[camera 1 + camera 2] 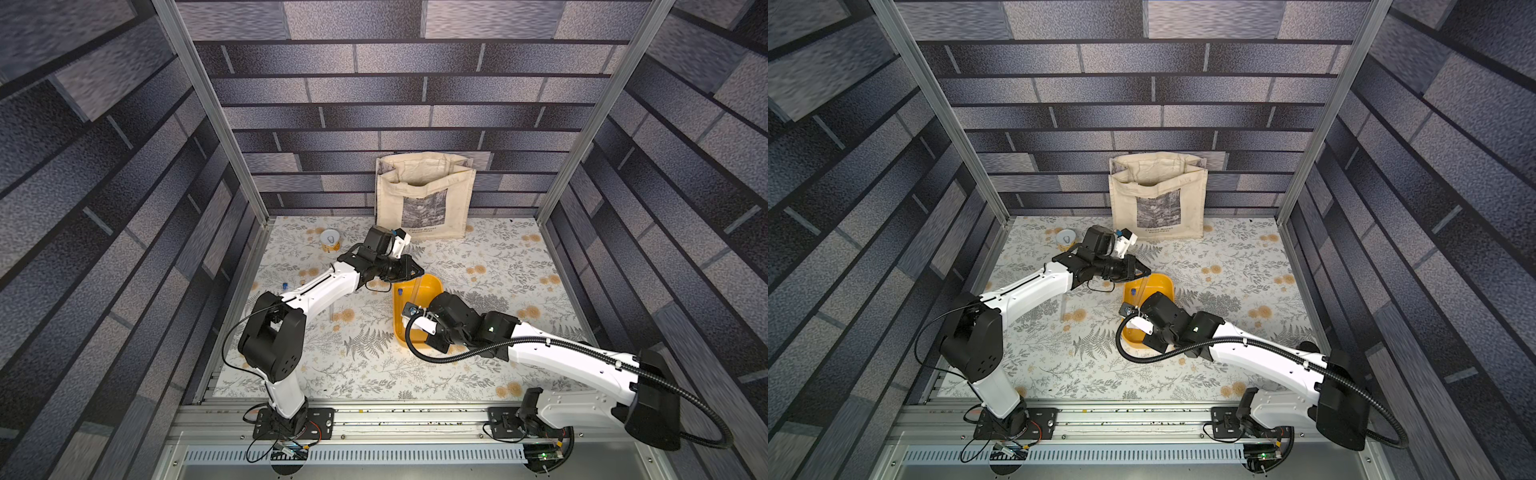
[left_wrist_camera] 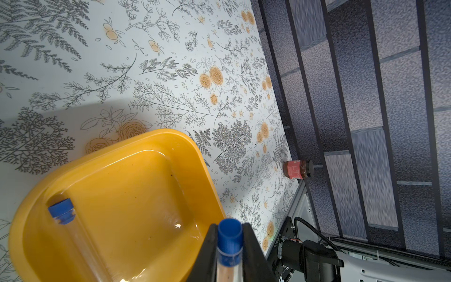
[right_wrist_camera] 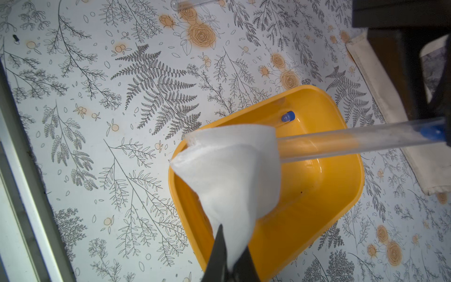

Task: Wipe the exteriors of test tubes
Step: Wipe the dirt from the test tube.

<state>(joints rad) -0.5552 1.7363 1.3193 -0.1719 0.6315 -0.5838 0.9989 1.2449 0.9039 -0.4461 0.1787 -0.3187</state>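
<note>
My left gripper [image 2: 230, 232] is shut on the blue-capped end of a clear test tube [image 3: 353, 144], holding it slanted over the yellow tray [image 2: 146, 139]. In a top view the left gripper [image 1: 411, 270] hangs at the tray's far rim. My right gripper [image 3: 233, 241] is shut on a white cloth [image 3: 231, 171], which covers the far end of the held tube. A second test tube with a blue cap [image 2: 61, 211] lies inside the tray. Another clear tube [image 1: 331, 311] lies on the table left of the tray.
A cream tote bag [image 1: 424, 195] stands against the back wall. A small open can [image 1: 330, 240] sits at the back left and a loose blue cap [image 1: 285, 286] lies near the left arm. A red jar [image 2: 299, 169] stands by the side wall.
</note>
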